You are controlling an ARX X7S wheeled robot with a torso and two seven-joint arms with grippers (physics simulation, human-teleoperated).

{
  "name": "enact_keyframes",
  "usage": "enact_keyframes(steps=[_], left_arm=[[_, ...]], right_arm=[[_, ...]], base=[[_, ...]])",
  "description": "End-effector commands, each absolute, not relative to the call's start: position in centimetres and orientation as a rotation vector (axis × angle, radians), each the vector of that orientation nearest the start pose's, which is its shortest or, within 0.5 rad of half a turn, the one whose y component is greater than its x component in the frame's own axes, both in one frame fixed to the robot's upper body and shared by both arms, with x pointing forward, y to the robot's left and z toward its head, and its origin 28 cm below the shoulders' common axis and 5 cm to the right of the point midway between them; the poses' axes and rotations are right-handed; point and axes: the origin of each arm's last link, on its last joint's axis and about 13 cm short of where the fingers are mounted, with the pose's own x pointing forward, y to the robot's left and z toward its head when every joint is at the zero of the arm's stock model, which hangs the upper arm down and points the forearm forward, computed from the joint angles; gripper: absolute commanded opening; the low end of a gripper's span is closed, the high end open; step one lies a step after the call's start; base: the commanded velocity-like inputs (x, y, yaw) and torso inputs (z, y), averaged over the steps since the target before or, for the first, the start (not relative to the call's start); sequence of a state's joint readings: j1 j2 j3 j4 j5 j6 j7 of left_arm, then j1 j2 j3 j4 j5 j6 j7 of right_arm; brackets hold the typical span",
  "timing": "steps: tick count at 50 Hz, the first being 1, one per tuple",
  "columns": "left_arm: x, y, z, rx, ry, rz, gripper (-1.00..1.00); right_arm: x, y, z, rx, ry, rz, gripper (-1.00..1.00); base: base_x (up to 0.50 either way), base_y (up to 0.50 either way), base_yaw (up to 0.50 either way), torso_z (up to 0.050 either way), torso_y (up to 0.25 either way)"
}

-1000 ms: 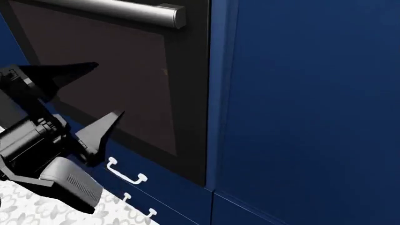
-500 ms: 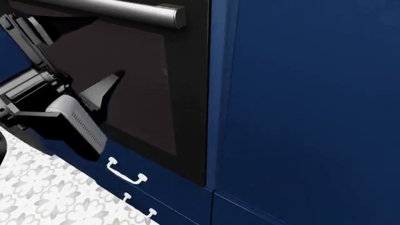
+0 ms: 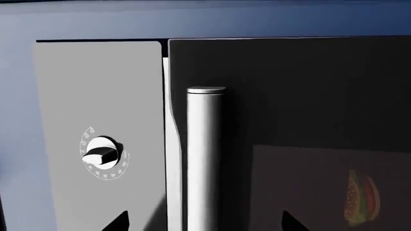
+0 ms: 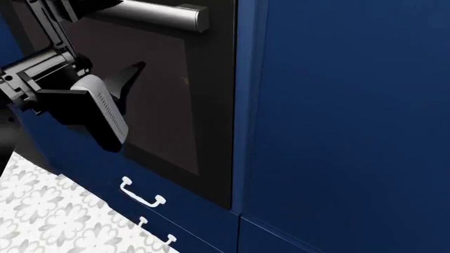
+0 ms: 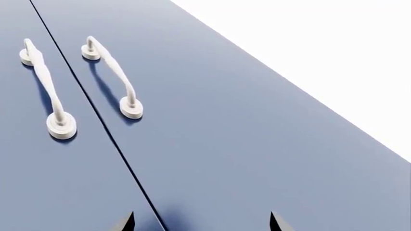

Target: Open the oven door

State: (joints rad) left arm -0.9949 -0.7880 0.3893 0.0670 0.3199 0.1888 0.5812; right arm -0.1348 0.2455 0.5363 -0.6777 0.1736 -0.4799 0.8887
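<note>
The oven door (image 4: 168,95) is a glossy black panel with dark glass, and it lies flush in the navy cabinet front. Its brushed-silver bar handle (image 4: 158,15) runs along the top edge. My left gripper (image 4: 130,35) is open in front of the door, one finger (image 4: 130,74) below the bar and the other above it. In the left wrist view the handle (image 3: 205,159) passes between the left gripper's (image 3: 204,224) two fingertips without touching either. My right gripper (image 5: 201,222) is open and empty, facing navy cabinet doors. It is out of the head view.
A grey control panel with a white knob (image 3: 101,151) adjoins the oven door (image 3: 308,96). Navy drawers with white curved handles (image 4: 140,194) sit below the door. A tall navy cabinet panel (image 4: 338,132) stands at the right, with patterned floor (image 4: 49,216) at lower left. The right wrist view shows two white handles (image 5: 112,77).
My left gripper has risen from low at the left, beside the drawers, up across the door glass. Its open fingers now straddle the silver handle.
</note>
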Motion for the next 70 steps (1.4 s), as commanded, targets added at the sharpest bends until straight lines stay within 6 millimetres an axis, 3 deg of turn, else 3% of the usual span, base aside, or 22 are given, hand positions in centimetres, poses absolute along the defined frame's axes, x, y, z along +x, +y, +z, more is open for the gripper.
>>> enact_keyframes(steps=[1, 27, 45, 70], left_arm=[[30.5, 31.5, 33.7, 1.516, -0.621, -0.402, 1.00], [32.2, 29.8, 34.7, 1.647, -0.616, -0.395, 1.00], [33.2, 29.1, 36.0, 1.628, -0.612, -0.423, 1.00], [35.2, 27.9, 35.3, 1.637, -0.589, -0.471, 1.00]], right_arm=[[13.2, -20.6, 18.6, 0.155, -1.200, -1.066, 1.00], [13.2, -20.6, 18.5, 0.158, -1.199, -1.064, 1.00], [13.3, -20.7, 18.6, 0.161, -1.195, -1.070, 1.00], [13.3, -20.7, 18.6, 0.164, -1.194, -1.071, 1.00]], base=[[0.00, 0.00, 0.00, 0.000, 0.000], [0.00, 0.00, 0.00, 0.000, 0.000], [0.00, 0.00, 0.00, 0.000, 0.000], [0.00, 0.00, 0.00, 0.000, 0.000]])
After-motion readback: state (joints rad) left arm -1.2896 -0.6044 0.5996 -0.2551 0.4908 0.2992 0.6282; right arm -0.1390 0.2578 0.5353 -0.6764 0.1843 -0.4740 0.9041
